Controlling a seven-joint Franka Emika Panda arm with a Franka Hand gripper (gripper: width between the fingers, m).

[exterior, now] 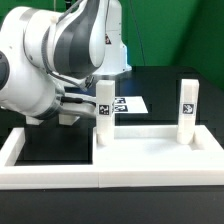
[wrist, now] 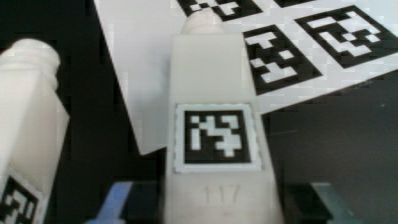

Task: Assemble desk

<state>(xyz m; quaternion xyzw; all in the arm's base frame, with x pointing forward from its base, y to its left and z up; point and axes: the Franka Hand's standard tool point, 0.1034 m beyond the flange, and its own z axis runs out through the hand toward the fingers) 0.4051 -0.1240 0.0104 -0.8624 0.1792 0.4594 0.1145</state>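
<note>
The white desk tabletop (exterior: pixel 160 150) lies flat at the front of the exterior view. Two white block legs stand upright on it, one at its left corner (exterior: pixel 103 110) and one at its right corner (exterior: pixel 187 105). My gripper (exterior: pixel 88 108) reaches in from the exterior view's left to another leg, lying on the table. In the wrist view that tagged leg (wrist: pixel 217 120) lies between my fingers (wrist: pixel 128 203). The gripper (wrist: pixel 219 205) is closing on it. A second leg (wrist: pixel 27 120) lies close beside it.
The marker board (exterior: pixel 130 103) lies flat behind the legs and also shows in the wrist view (wrist: pixel 294 45). Low white bars (exterior: pixel 15 150) fence the workspace at the exterior view's left and front. The arm's bulk fills the upper left.
</note>
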